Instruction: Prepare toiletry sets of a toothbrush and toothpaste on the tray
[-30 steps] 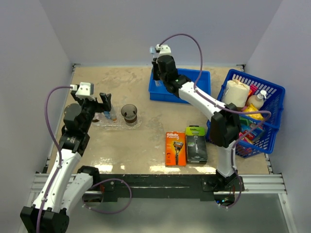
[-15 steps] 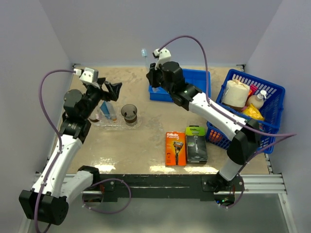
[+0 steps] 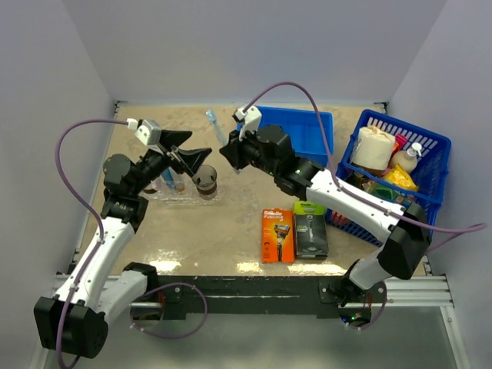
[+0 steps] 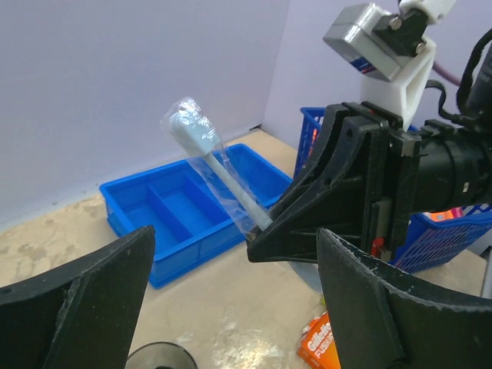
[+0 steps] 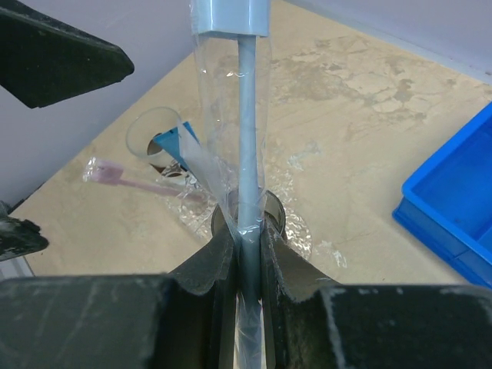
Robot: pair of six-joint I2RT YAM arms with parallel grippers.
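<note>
- The tray (image 3: 184, 201) is hard to make out. It is clear plastic on the far-left part of the beige table (image 3: 231, 223) and shows mostly as glare, and the left arm covers its left end.
- Only a sliver of the pale blue toothpaste (image 3: 167, 182) peeks out beside that arm in the top view. In the right wrist view it sits at a clear cup (image 5: 154, 137), inside or just behind it, I cannot tell which.
- A brownish cup (image 3: 204, 181) stands at the tray's right end. In the right wrist view it is almost hidden behind the jaws.
- A pink-headed toothbrush (image 5: 127, 181) in a crinkled wrapper lies near the cups, with its far end lost in reflections.
- The right gripper (image 3: 228, 151) is clenched on the lower shaft of the wrapped toothbrush (image 3: 215, 127). It hangs above the table just right of the brownish cup, and the brush head points up and towards the far-left.
- The right arm stretches from its near-right base across to the left, in front of the blue bin (image 3: 307, 127).
- The left gripper (image 3: 191, 147) is raised above the tray with its jaws spread wide and nothing between them. It faces right, towards the brush.
- The left arm rises along the left side, and its wrist bends to the right.
</note>
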